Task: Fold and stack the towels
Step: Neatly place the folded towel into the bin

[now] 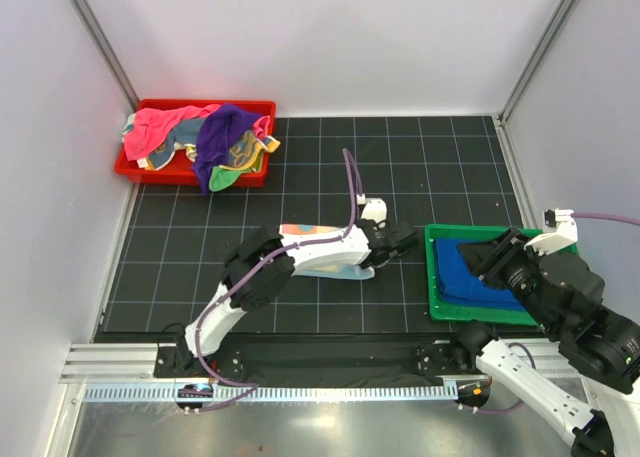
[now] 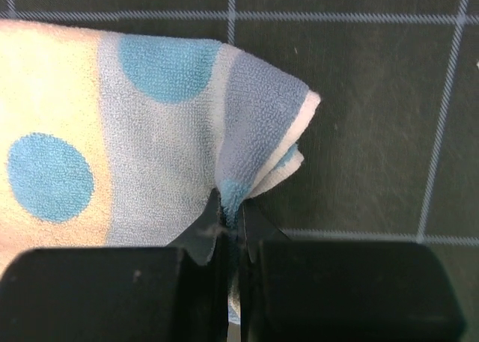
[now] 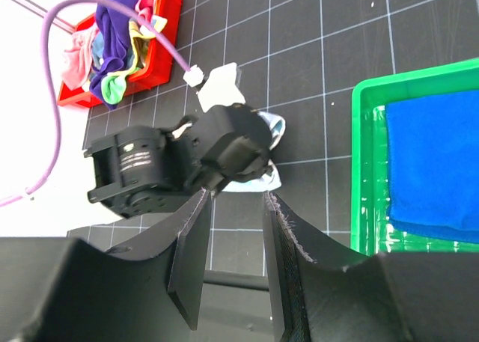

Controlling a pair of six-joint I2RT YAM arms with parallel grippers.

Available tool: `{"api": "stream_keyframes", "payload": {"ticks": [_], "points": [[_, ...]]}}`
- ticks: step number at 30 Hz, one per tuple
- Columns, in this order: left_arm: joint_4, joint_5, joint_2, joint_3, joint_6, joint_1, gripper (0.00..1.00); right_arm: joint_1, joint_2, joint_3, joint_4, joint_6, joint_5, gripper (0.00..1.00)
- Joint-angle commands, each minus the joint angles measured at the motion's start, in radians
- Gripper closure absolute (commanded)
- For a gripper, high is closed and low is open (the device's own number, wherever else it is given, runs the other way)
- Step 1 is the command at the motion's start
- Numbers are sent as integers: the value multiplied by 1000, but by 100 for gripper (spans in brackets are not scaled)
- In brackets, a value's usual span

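My top cam hangs above and behind the arm bases, looking down on the whole grid mat [image 1: 400, 157], with the red tray [image 1: 150, 172] far left and the green tray [image 1: 432, 277] on the right. The left wrist cam is jammed right up close, staring past the left fingers [image 2: 112, 289] at the polka-dot towel [image 2: 150, 132] corner. The right wrist cam sits further back, looking across the mat past the right fingers [image 3: 191, 260] toward the left arm [image 3: 150, 170]. It shares both trays with the top view.
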Motion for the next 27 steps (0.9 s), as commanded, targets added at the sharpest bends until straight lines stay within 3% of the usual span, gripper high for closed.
{"api": "stream_keyframes", "payload": {"ticks": [1, 8, 14, 21, 27], "points": [[116, 115, -131, -76, 20, -6, 100, -2, 24, 53, -15, -34, 30, 59], [206, 189, -237, -98, 13, -26, 100, -2, 38, 110, -42, -50, 56, 59], [265, 224, -184, 6, -44, -87, 100, -2, 40, 135, -56, -48, 63, 59], [272, 272, -21, 328, -33, -147, 100, -2, -2, 198, -108, -56, 69, 59], [326, 344, 87, 488, -53, -148, 100, -2, -54, 274, -180, -63, 99, 59]]}}
